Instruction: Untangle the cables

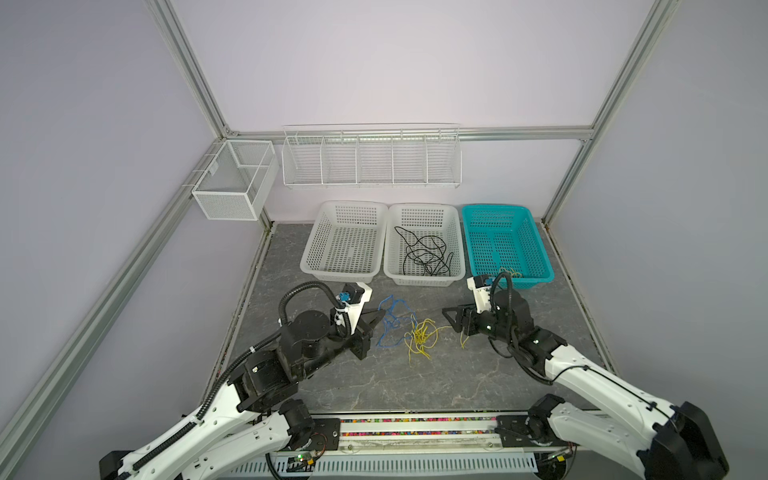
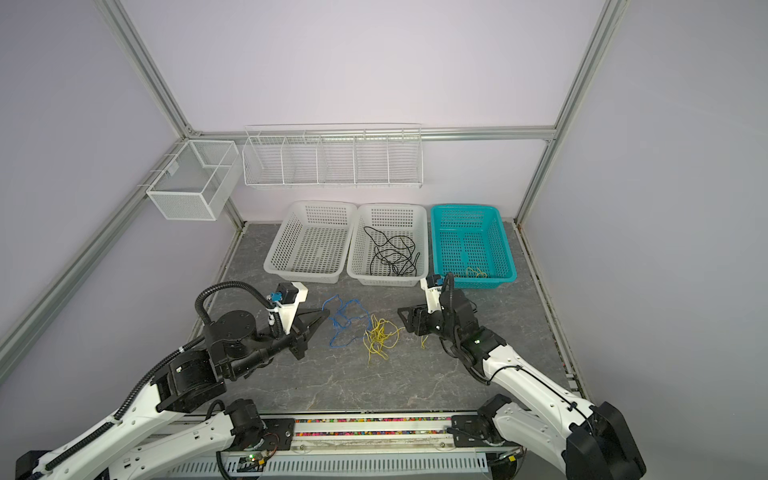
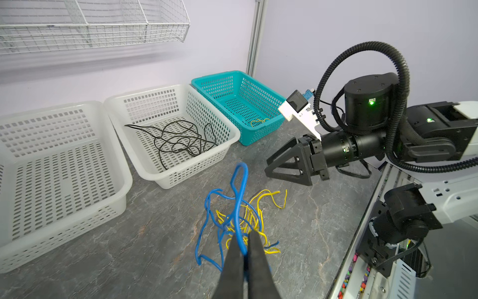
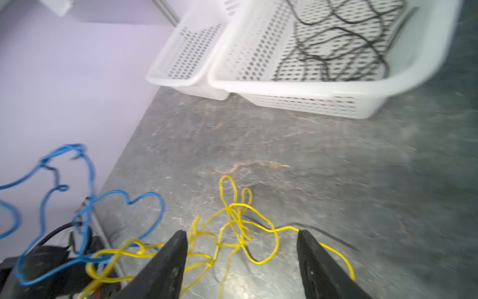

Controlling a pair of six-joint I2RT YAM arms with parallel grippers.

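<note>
Grey marbled tabletop (image 1: pixel 415 382) under both claws.
Pinched in the left gripper (image 3: pixel 245 240): thin blue cable (image 3: pixel 240 186); right gripper (image 4: pixel 241 233) gapes, thin yellow cable (image 4: pixel 232 205) between its jaws.

**Lighting and Image Quality**

I found illumination bright, even and diffuse in both top views, apparently from overhead; shadows beneath the arms were soft and faint. Wide-angle stretching was evident toward the corners. The left wrist view was mostly sharp, with slight softness on the wire shelf (image 3: pixel 103 38). The right wrist view was motion-smeared: the blue cable (image 4: pixel 162 207) and white basket (image 4: pixel 310 89) streaked, and the tabletop (image 4: pixel 284 145) carried a pale sheen.
</note>
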